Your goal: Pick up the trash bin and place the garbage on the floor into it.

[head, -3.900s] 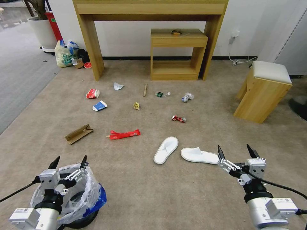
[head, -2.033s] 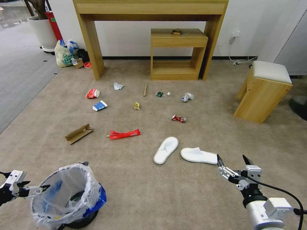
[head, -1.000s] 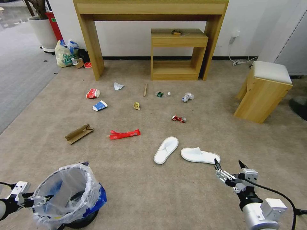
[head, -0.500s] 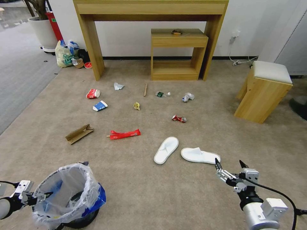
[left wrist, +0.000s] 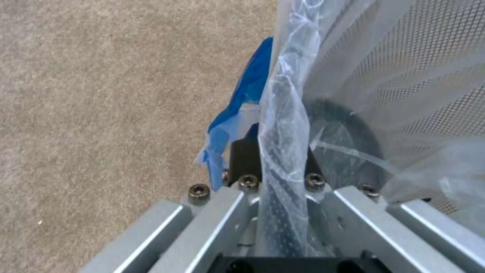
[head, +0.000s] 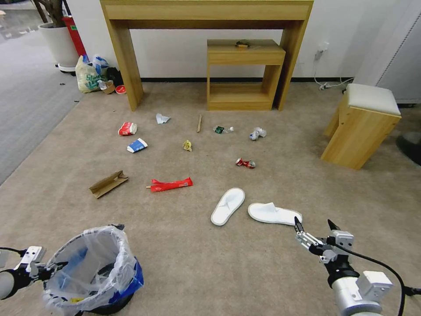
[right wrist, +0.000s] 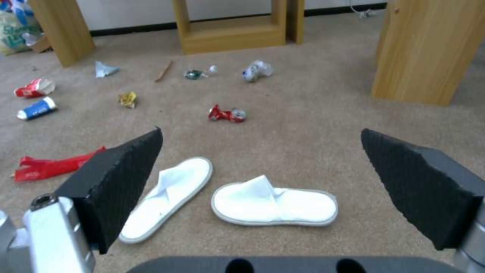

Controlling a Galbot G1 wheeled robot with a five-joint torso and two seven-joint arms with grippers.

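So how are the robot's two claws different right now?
The left claw is at the rim of the small round black trash bin, its fingers closed on the bin's crinkly clear plastic liner and rim, as the left wrist view shows. The right claw has its fingers spread wide and holds nothing, near the white slippers. Both sit low over the beige carpet floor.

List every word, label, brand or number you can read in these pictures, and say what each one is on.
No text can be read with certainty.
Pale-yellow shopping bag: green lettering, too blurred to read.
Long red wrapper: white marks, too small to read.
Red paper cup and blue-white paper cup: print, unreadable.
Crushed can: print, unreadable.
Right hand: small sticker on the wrist housing, unreadable.
Trash bin: no text visible.
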